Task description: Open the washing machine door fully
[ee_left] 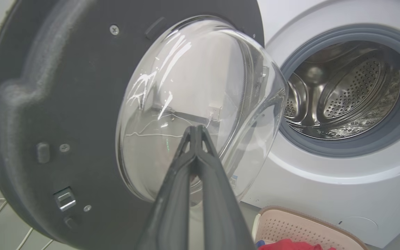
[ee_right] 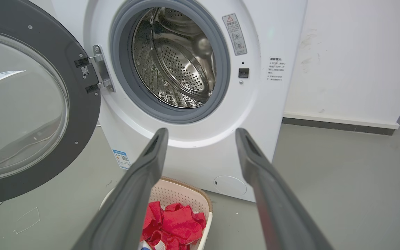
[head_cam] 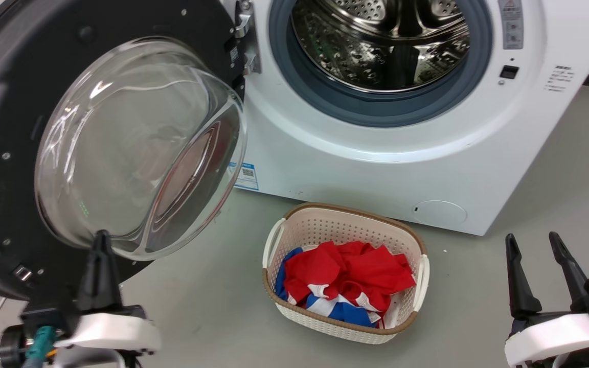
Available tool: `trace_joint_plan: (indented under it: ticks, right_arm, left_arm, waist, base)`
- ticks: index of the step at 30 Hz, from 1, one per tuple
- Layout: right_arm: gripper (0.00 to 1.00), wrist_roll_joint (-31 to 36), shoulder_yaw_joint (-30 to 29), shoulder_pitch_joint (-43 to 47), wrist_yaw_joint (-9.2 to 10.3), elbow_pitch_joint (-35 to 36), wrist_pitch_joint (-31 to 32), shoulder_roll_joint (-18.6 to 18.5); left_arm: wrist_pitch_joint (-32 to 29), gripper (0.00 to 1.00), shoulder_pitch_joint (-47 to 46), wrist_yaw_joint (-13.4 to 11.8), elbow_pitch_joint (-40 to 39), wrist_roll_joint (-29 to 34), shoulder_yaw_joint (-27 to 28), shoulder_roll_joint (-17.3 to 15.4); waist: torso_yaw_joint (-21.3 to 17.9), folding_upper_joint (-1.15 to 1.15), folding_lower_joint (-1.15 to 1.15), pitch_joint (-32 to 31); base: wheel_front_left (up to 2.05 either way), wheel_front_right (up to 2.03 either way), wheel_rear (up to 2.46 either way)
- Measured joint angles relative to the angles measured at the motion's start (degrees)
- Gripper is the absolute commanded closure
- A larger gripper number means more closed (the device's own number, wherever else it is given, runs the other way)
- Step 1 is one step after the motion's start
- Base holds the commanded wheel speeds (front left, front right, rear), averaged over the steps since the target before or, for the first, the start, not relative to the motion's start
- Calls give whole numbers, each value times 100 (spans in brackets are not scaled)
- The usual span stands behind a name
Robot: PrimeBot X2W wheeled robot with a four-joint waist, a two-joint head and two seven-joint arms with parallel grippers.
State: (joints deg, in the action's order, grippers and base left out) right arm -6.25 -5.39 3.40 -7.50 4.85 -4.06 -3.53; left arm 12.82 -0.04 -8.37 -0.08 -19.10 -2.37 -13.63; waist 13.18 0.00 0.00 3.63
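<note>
Left gripper pinched empty beside the washing machine door; right gripper spread. We'd push it farther left, slowly.

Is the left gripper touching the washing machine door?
Cannot tell. In head and left wrist views the left gripper overlaps the glass of the washing machine door; neither shows contact or a gap.

Drum opening unobstructed — door swung aside; basket perhaps blocks low approach.
</note>
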Motion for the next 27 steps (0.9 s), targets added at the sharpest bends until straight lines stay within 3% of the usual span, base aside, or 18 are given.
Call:
trace_joint_plan:
  ticks: [6, 14, 16, 18, 19, 20, 21, 27]
  right_arm:
    - [0, -1, 99, 31, 0, -91, -13, 19]
    - [0, -53, 348, -21, 0, -337, -30, -10]
    - [0, -97, 427, -77, 0, -402, -54, -48]
    - [0, -140, 521, -99, 0, -465, -94, -97]
    - [0, -148, 566, -101, 0, -493, -100, -113]
    - [0, -170, 600, -103, 0, -520, -114, -136]
    - [0, -189, 632, -107, 0, -546, -130, -153]
    - [0, -236, 700, -130, 0, -655, -203, -211]
  left_arm:
    - [-108, 100, -43, 194, 9, 88, -636, 311]
    - [-7, 100, -365, 333, 635, 187, -975, 499]
    - [21, 67, -411, 333, 792, 189, -992, 515]
    - [59, 52, -427, 326, 931, 188, -980, 531]
    - [76, 32, -444, 328, 1001, 188, -983, 536]
    - [94, 4, -460, 327, 1066, 188, -980, 544]
    - [108, 0, -467, 326, 1115, 187, -967, 550]
    - [157, 0, -476, 328, 1367, 178, -943, 580]
  waist:
    - [-270, 0, 0, -71]
    - [-830, 0, 0, -106]
    - [-984, 0, 0, -112]
    - [-1131, 0, 0, -116]
    - [-1198, 0, 0, -118]
    - [-1257, 0, 0, -122]
    - [-1311, 0, 0, -127]
    - [-1478, 0, 0, -179]
  base:
    - [0, 0, 0]
    - [0, 0, 0]
    - [0, 0, 0]
    - [0, 0, 0]
    - [0, 0, 0]
    - [0, 0, 0]
    - [0, 0, 0]
    - [0, 0, 0]
